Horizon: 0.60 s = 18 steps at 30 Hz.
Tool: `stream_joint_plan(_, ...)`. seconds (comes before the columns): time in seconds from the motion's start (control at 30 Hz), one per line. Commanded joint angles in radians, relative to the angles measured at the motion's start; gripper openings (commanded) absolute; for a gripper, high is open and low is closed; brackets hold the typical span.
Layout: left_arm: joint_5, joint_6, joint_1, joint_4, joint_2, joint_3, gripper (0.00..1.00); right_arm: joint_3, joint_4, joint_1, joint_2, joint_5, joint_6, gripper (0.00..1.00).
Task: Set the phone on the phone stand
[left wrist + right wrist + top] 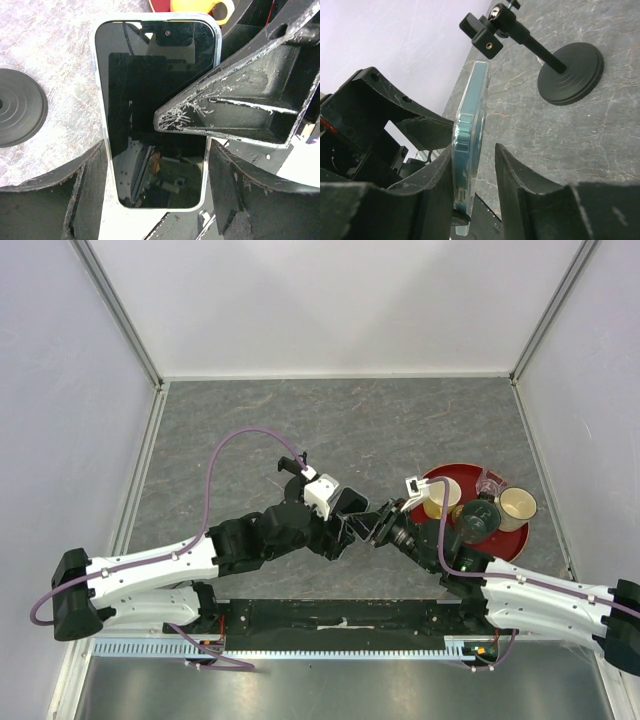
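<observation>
The phone, black-screened in a clear bluish case, is held up off the table. My left gripper is shut on its two long edges near the bottom end. My right gripper is open around the phone, which shows edge-on. One finger rests against one flat face, and a gap separates the other finger from the other face. One right finger crosses the screen. The phone stand, with disc base, rod and clamp, stands just beyond. In the top view both grippers meet mid-table.
A red tray with several cups stands at the right, close behind my right wrist. The stand's clamp sits beside my left wrist. The stand's disc base lies left of the phone. Walls enclose the table on three sides.
</observation>
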Motion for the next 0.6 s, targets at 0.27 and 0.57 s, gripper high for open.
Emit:
stream_joint_plan(0.27, 0.030, -0.072, -0.001, 0.047, -0.014, 0.035, 0.45, -0.029, -0.019, -0.002, -0.111, 0.034, -0.072, 0.00)
stream_joint_plan(0.57, 0.293, -0.192, 0.057, 0.080, -0.184, -0.017, 0.79, -0.105, -0.162, -0.001, -0.417, -0.025, -0.260, 0.00)
